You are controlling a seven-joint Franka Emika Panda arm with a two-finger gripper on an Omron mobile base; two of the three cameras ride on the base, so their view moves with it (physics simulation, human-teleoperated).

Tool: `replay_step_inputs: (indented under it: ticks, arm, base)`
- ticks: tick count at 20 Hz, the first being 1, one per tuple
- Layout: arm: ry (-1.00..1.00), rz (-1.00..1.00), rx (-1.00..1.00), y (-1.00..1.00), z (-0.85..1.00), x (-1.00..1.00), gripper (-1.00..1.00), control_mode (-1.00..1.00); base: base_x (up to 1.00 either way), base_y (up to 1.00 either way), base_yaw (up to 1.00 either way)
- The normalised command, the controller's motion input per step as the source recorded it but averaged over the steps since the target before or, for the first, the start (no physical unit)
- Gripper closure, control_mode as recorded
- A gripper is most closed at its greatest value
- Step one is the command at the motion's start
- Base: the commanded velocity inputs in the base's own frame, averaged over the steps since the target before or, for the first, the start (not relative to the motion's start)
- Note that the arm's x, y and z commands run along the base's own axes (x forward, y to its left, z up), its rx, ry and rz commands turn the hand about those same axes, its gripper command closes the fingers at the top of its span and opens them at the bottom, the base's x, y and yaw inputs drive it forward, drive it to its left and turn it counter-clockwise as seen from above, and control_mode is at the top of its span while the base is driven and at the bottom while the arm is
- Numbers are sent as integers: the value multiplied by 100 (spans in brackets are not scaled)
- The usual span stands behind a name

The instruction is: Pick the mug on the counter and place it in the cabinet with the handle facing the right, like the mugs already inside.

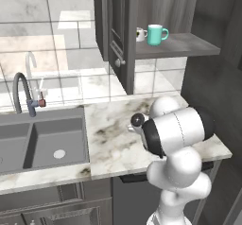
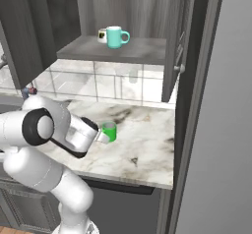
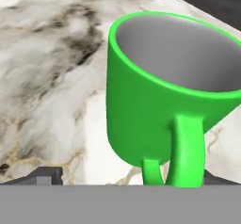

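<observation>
Mug (image 3: 155,100), glossy bright green, grey inside, loop handle (image 3: 186,148).

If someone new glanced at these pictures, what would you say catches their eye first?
Most likely the bright green mug, upright on the marble counter and looming large in the hand view with its handle towards the camera. Next, the white arm's gripper right beside it, and the teal mug and small white mug on the cabinet shelf above.
</observation>
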Motion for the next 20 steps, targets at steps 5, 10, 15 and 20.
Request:
replay_step_inputs:
  ticks: [5, 10, 15, 20]
  arm:
    - [0, -1, 0, 0, 0, 15, 100, -100]
    - [-7, 0, 0, 4, 1, -6, 100, -100]
    - [-16, 0, -1, 16, 30, -36, 100, -100]
    - [-16, 0, 0, 15, 49, -31, 100, -100]
  base:
    - [0, 0, 0]
    - [0, 0, 0]
    - [0, 0, 0]
    - [0, 0, 0]
